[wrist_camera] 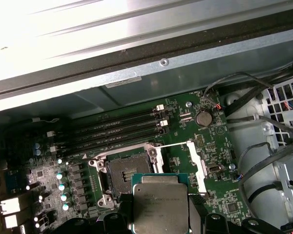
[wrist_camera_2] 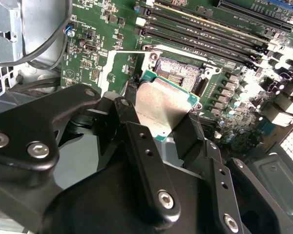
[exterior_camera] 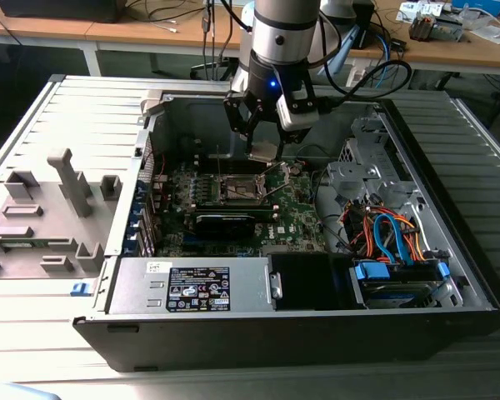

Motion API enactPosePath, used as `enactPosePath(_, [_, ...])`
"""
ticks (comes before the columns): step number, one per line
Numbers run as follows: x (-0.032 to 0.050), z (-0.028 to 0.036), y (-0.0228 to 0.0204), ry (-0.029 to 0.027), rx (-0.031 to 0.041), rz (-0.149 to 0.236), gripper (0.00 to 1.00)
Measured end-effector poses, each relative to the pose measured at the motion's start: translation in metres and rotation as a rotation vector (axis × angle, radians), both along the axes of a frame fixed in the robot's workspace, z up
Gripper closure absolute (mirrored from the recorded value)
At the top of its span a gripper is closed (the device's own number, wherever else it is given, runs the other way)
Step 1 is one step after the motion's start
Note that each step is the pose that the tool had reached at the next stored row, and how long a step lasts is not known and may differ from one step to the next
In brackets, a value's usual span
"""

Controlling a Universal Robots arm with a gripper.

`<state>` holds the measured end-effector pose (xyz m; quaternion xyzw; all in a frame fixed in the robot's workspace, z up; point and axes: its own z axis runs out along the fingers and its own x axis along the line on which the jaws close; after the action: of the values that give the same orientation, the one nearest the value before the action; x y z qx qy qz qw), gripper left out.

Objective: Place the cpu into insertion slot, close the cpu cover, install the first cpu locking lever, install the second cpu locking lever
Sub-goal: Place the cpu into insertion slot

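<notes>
My gripper point(exterior_camera: 264, 150) hangs inside the open computer case, shut on the cpu point(wrist_camera_2: 163, 105), a flat silver-grey square on a green carrier edge. In the second wrist view the chip sits tilted between the black fingers point(wrist_camera_2: 188, 136). The cpu point(wrist_camera: 160, 202) hovers just beside and above the insertion slot point(wrist_camera: 123, 174), apart from it. That slot point(wrist_camera_2: 181, 73) shows its bare contact field inside a silver rim. The cpu cover point(wrist_camera: 196, 163) is swung open to one side of the slot, and appears as a thin silver frame point(wrist_camera_2: 110, 68). In the exterior view the slot point(exterior_camera: 242, 190) lies just below the gripper.
Long black memory slots point(wrist_camera: 117, 127) run next to the socket. A black memory module stands in front of it, and the power supply point(exterior_camera: 192, 287) fills the case's near side. Cables and a drive cage point(exterior_camera: 392, 237) crowd the exterior view's right. A grey fixture point(exterior_camera: 42, 208) stands outside on the left.
</notes>
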<state>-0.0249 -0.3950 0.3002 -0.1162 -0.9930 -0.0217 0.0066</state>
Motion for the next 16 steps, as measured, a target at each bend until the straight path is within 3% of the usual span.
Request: enactPosePath(16, [0.0000, -0.0010, 0.0000, 0.0000, 0.0000, -0.010, 0.45])
